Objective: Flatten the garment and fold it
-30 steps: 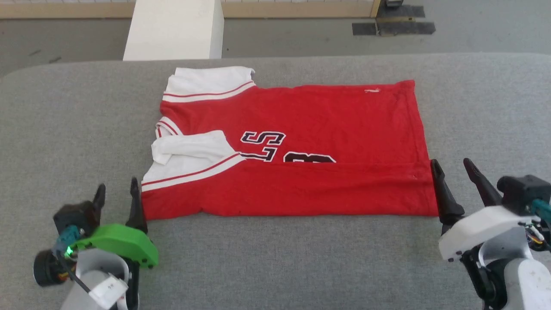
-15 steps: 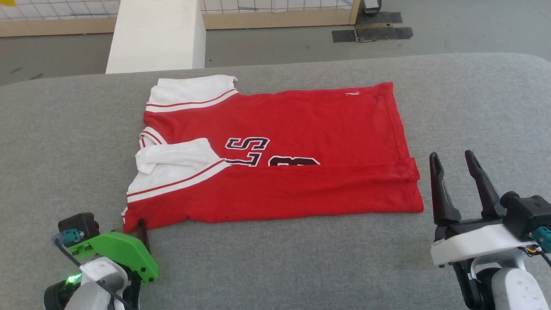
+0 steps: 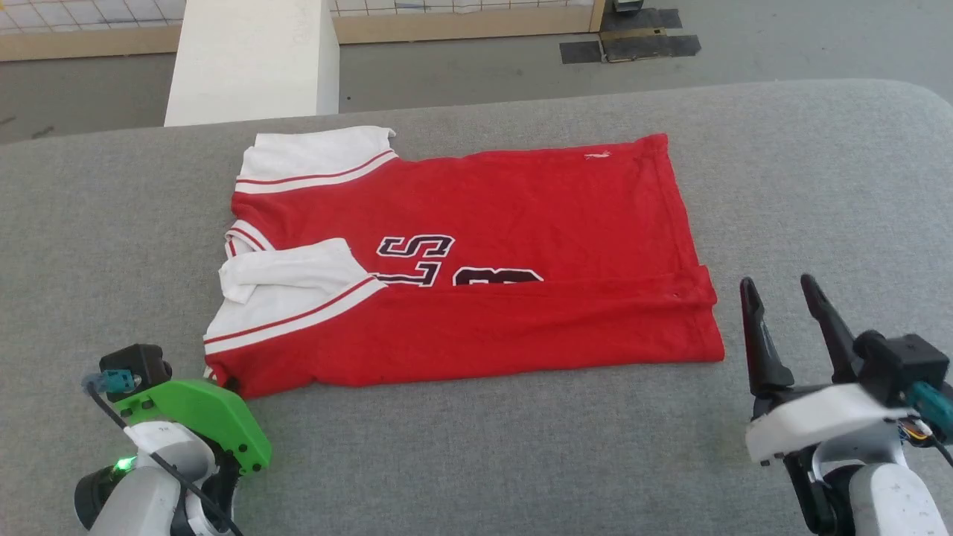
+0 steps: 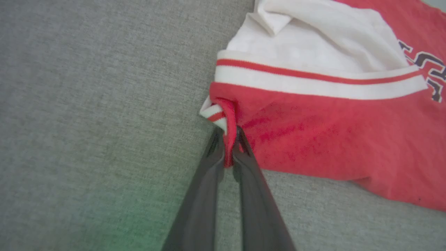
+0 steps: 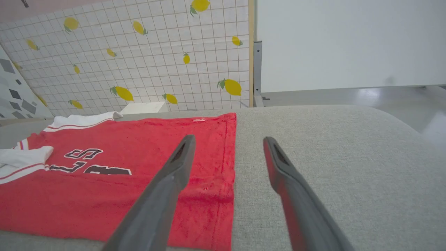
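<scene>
The garment (image 3: 484, 223), a red jersey shirt with white sleeves and black lettering, lies partly folded on the grey padded table (image 3: 476, 454), its near edge turned over the print. In the left wrist view my left gripper (image 4: 228, 139) is shut on the garment (image 4: 313, 136), pinching its near left corner by the striped trim. In the head view that corner sits just beyond the green wrist cover (image 3: 201, 417). My right gripper (image 3: 778, 290) stands open off the garment's near right corner, touching no cloth. In the right wrist view its fingers (image 5: 181, 157) show either side of the red hem (image 5: 223, 167).
A white block (image 3: 253, 59) stands beyond the table's far edge at the left. Grey floor with black tape patches (image 3: 629, 48) lies behind. A tiled wall with lemon prints (image 5: 139, 52) shows in the right wrist view. Bare table lies to the garment's left, right and front.
My left gripper has shut on the garment's near left corner, where it stood open beside it. My right gripper drew back from the right hem. The head camera shifted.
</scene>
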{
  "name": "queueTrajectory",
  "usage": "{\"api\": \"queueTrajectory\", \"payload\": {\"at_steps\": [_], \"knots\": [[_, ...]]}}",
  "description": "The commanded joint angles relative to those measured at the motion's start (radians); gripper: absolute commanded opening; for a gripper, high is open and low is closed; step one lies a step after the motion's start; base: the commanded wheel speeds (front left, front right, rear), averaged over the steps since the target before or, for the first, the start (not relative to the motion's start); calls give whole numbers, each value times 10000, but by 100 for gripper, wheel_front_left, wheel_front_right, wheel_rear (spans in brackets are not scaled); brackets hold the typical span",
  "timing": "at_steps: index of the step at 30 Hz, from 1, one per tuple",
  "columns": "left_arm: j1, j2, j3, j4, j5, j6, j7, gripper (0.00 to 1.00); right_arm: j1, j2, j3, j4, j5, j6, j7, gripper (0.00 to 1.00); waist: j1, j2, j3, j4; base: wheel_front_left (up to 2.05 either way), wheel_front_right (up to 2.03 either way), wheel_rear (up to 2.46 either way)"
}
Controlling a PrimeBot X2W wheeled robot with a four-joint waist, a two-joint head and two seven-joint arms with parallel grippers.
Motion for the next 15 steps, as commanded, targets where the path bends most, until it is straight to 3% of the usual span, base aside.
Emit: {"api": "queueTrajectory", "payload": {"at_steps": [1, 7, 15], "knots": [[40, -87, -87, 36, 45, -66, -72, 0, -220, 17, -72, 250, 81, -15, 503, 100, 0, 0, 22, 61, 0, 0, 0], [-137, -108, -180, 32, 190, -199, -432, 0, -902, 18, -324, 1090, 282, -15, 4126, 100, 0, 0, 116, 220, 0, 0, 0], [-386, -229, -355, 80, 262, -417, -741, 0, -1647, 19, -694, 1312, 173, -15, 8363, 100, 0, 0, 361, 512, 0, 0, 0]]}}
